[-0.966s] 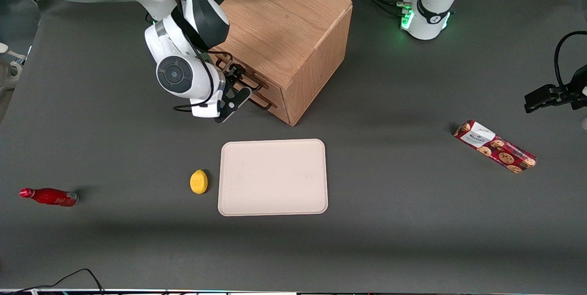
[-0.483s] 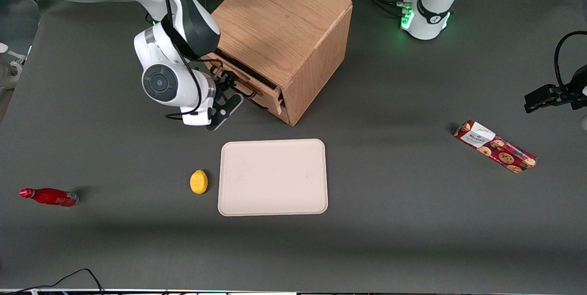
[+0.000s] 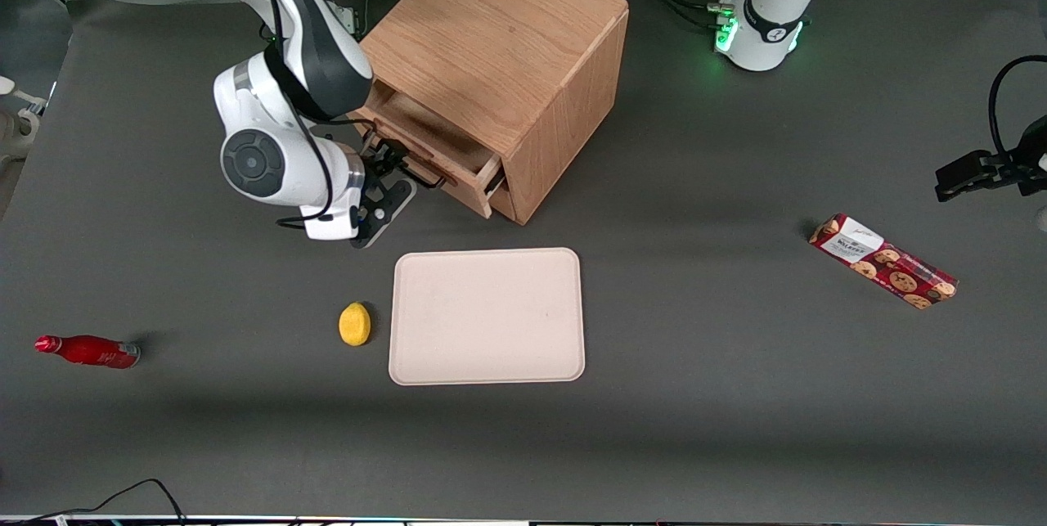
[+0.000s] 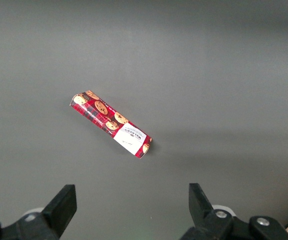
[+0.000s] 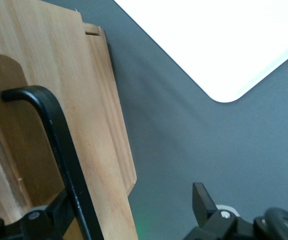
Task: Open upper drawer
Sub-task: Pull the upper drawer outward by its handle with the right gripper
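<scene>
At the front of the oak cabinet, you see the upper drawer pulled partway out, its shallow tray exposed above the lower drawer. Your gripper sits at the drawer front, level with the black bar handle. From the right wrist view, the handle lies just inside one finger, while the other finger stands well apart from it, so the jaws are spread rather than clamped. Nearer the front camera rest a beige tray and a lemon.
</scene>
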`<state>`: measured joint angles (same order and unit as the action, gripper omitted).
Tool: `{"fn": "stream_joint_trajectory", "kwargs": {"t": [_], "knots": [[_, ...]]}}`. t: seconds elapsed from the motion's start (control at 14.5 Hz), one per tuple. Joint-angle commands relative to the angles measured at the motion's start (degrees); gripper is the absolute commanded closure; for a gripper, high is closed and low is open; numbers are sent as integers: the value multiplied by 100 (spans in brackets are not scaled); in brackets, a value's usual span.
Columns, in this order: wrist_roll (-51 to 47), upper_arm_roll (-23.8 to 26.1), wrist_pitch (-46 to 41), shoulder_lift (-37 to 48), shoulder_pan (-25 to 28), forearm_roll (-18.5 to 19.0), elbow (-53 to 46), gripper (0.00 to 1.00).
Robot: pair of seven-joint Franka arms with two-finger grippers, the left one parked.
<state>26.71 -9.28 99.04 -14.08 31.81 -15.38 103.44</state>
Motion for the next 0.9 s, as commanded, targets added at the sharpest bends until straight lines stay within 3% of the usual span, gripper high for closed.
{"fn": "stream_joint_trajectory", "kwargs": {"t": [0.0, 0.28, 0.83], "knots": [[351, 23, -16, -253, -227, 17, -324, 0], [466, 31, -7, -359, -360, 202, -491, 0], [818, 58, -16, -596, -755, 211, -834, 0]]}}
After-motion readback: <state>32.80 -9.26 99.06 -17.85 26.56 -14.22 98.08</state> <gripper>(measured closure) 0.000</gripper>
